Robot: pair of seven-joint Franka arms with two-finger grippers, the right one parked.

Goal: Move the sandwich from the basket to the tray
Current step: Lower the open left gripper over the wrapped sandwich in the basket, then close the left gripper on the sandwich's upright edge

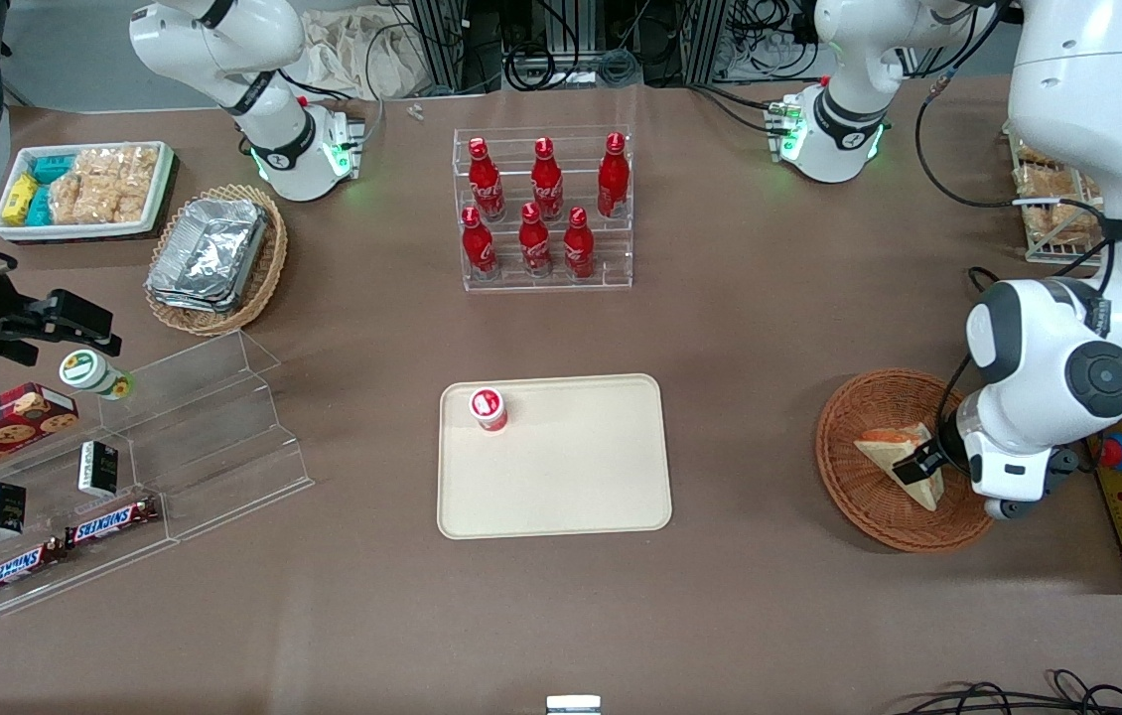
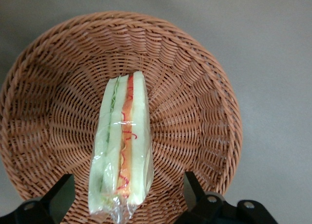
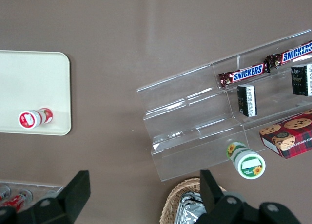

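The sandwich (image 1: 904, 459), a plastic-wrapped wedge of pale bread with orange-red and green stripes, lies in the round reddish-brown basket (image 1: 854, 497) toward the working arm's end of the table. In the left wrist view the sandwich (image 2: 122, 146) lies on the basket's weave (image 2: 195, 112) between the two black fingers (image 2: 195, 192). My left gripper (image 1: 923, 467) is low over the sandwich, open, one finger on each side of it, not closed on it. The cream-beige tray (image 1: 561, 487) lies mid-table, nearer the parked arm than the basket.
A small red-capped cup (image 1: 488, 409) stands on the tray's corner. A clear rack of red bottles (image 1: 541, 209) stands farther from the camera. A tan oval basket with foil containers (image 1: 213, 258), a snack tray (image 1: 84, 189) and a clear stepped shelf (image 1: 144, 467) lie toward the parked arm's end.
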